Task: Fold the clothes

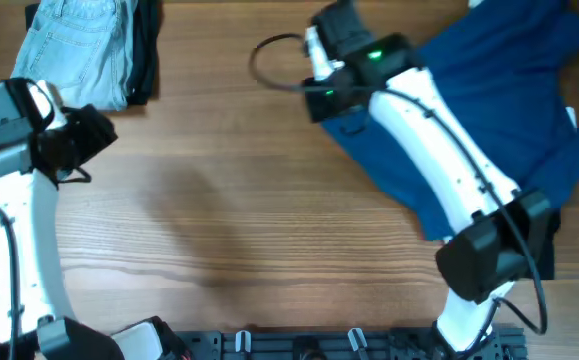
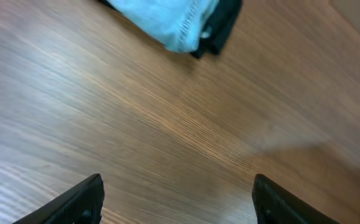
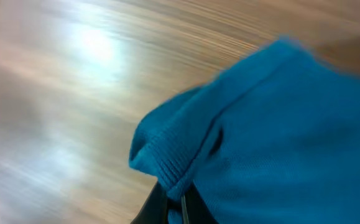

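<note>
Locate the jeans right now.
Overhead view, far-left corner of the table: the light-blue jeans lie against a black garment on their right, just beyond the open left gripper.

The left gripper (image 2: pixel 178 208) is hanging over the wooden table (image 2: pixel 124 118) with its jaws standing wide apart. One dark finger (image 2: pixel 74 202) is poking in at 7 o'clock and the other at 5 o'clock, with wood grain showing between them. At 12 o'clock the light-blue jeans (image 2: pixel 167 18) are lying bunched and running off the edge. A black garment (image 2: pixel 224 25) is touching them toward 1 o'clock. A soft shadow is falling at 3 o'clock.
</note>
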Robot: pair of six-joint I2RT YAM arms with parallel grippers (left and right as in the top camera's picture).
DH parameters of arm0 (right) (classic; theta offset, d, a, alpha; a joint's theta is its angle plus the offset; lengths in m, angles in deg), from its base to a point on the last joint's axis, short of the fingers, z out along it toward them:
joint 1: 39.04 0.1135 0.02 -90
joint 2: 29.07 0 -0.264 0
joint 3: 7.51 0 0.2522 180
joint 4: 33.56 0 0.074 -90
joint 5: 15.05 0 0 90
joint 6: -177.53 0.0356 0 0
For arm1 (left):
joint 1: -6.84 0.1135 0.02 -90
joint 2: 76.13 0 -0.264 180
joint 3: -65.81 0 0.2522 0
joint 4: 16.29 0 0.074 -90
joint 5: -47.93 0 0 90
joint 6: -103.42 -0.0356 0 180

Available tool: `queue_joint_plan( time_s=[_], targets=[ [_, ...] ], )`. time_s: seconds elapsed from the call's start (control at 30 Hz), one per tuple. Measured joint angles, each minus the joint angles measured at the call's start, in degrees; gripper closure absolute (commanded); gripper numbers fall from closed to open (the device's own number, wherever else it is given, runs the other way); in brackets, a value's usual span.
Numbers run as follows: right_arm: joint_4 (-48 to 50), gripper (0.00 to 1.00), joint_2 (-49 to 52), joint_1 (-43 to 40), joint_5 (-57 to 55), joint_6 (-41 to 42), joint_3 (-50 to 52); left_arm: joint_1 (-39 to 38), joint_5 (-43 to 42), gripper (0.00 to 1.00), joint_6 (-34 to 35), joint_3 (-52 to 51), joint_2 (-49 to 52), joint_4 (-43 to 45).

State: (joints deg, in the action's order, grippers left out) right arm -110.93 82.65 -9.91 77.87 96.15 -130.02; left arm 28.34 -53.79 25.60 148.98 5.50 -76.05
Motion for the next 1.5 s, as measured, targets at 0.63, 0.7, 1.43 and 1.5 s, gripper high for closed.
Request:
queue_joint_plan(
  time_s=[0.63, 0.7, 1.43, 1.5],
  targets=[
    [-8.6, 0.04, -0.3, 19.5, 14.6, -8.7, -11.8, 0.5, 0.0, 0.11, 0.2, 0.0, -1.0, -0.8],
    [-13.9, 0.01, -2.4, 16.8, 8.5, -2.9, -11.8, 0.5, -1.0, 0.11, 0.3, 0.0, -1.0, -1.9],
    [4.3, 0.07, -5.5, -54.8, 6.8, 8.2, 26.5, -48.9, -4.5, 0.08, -5.9, 0.0, 13.7, 4.0],
    [9.3, 0.12, -5.5, -61.8, 9.4, 8.7, 29.6, -48.9, -4.4, 0.08, -6.0, 0.0, 14.1, 4.1]
  ],
)
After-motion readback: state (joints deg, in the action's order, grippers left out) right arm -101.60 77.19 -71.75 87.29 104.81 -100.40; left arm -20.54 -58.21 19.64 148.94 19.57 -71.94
